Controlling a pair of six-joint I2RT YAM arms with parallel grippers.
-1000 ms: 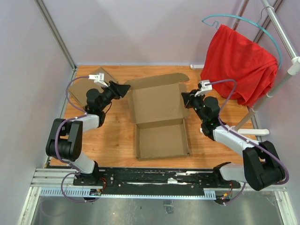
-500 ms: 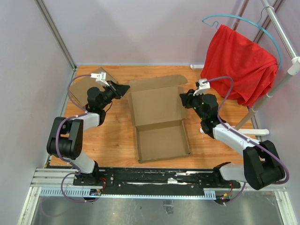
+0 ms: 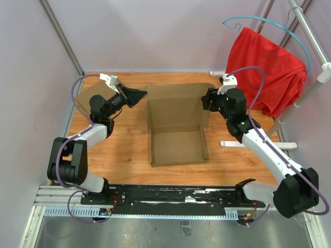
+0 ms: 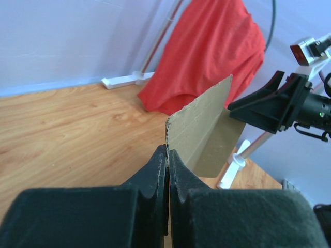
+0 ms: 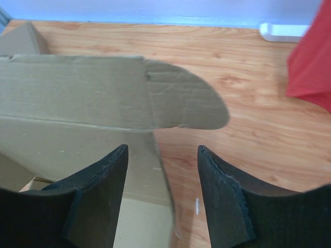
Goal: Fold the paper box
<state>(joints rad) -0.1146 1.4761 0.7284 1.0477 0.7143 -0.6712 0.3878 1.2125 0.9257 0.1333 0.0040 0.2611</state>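
1. The paper box lies mid-way across the wooden table, between the two arms. It is plain brown cardboard, and its shallow tray is open on top.
2. Its creased lid panel stands raised along the far side, with a rounded tab at the right end.
3. The left gripper is pinched tight on the lid's left end flap.
4. The right gripper has its jaws parted at the lid's right corner. A cardboard edge runs between them, seemingly untouched.
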